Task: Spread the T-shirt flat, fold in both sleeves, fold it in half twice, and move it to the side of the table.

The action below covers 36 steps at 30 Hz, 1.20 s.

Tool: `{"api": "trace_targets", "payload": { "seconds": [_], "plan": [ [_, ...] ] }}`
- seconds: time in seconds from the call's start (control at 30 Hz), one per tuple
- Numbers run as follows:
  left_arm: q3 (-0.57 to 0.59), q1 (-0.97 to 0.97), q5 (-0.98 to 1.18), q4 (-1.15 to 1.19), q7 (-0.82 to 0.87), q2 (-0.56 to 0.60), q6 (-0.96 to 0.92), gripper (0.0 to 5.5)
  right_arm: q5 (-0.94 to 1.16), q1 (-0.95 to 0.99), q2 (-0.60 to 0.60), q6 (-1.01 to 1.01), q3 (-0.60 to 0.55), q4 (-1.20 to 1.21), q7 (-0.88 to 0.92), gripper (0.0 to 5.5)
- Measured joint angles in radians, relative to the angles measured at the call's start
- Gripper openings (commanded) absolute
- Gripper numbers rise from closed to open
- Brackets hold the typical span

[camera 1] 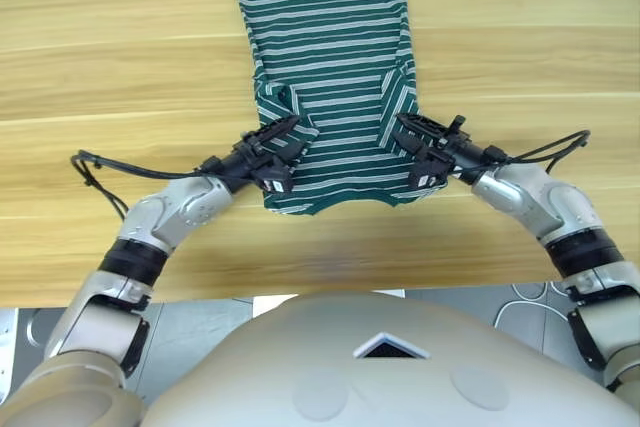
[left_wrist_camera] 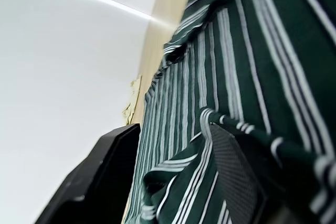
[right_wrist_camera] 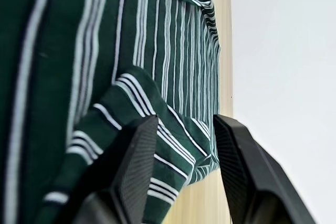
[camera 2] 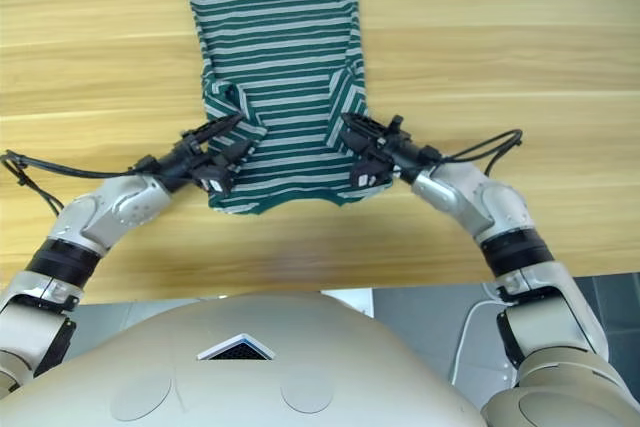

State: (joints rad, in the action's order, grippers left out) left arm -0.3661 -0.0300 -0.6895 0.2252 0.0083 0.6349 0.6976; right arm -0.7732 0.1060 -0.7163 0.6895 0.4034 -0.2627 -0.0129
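Note:
The dark green T-shirt (camera 1: 330, 77) with white stripes lies flat on the wooden table (camera 1: 110, 67), both sleeves folded in over its body. Its collar end faces me. My left gripper (camera 1: 277, 147) sits at the shirt's near left corner and my right gripper (camera 1: 420, 147) at the near right corner. In the left wrist view, the left gripper (left_wrist_camera: 173, 182) is open, its fingers (left_wrist_camera: 100, 182) apart with striped cloth between them. The right gripper (right_wrist_camera: 181, 177) is also open, its fingers (right_wrist_camera: 131, 171) straddling the folded edge of the shirt.
Bare wood stretches to the left (camera 1: 100, 97) and right (camera 1: 540, 67) of the shirt. The table's near edge (camera 1: 320, 292) runs just below my arms. Black cables (camera 1: 100, 167) trail from both wrists over the tabletop.

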Motion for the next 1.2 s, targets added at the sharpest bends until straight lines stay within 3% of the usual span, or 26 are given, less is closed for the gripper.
{"api": "trace_targets", "payload": {
  "seconds": [0.13,0.23,0.33,0.43,0.6,1.03,1.2],
  "plan": [
    [0.267,0.103,0.156,-0.122,0.024,0.127,-0.009,2.5,0.335,-0.063,-0.106,0.061,-0.214,0.122,-0.035,1.93],
    [0.351,0.215,0.196,-0.195,-0.049,0.203,-0.041,2.79,0.357,-0.103,-0.219,0.052,-0.321,0.099,-0.073,1.97],
    [0.324,0.294,0.24,-0.229,-0.179,0.239,-0.049,3.2,0.274,-0.217,-0.268,0.029,-0.282,0.066,-0.163,1.97],
    [0.217,0.344,0.263,-0.245,-0.321,0.244,-0.05,3.67,0.217,-0.286,-0.281,0.027,-0.215,0.069,-0.233,1.97],
    [0.136,0.325,0.303,-0.236,-0.451,0.254,-0.042,3.67,0.2,-0.276,-0.279,0.022,-0.192,0.112,-0.271,1.97],
    [0.041,0.186,0.309,-0.156,-0.475,0.253,0.001,3.67,0.189,-0.215,-0.236,0.06,-0.128,0.105,-0.274,1.97],
    [0.018,0.204,0.331,-0.176,-0.498,0.253,0.001,2.89,0.188,-0.208,-0.235,0.068,-0.124,0.096,-0.271,1.97]
  ]
}}
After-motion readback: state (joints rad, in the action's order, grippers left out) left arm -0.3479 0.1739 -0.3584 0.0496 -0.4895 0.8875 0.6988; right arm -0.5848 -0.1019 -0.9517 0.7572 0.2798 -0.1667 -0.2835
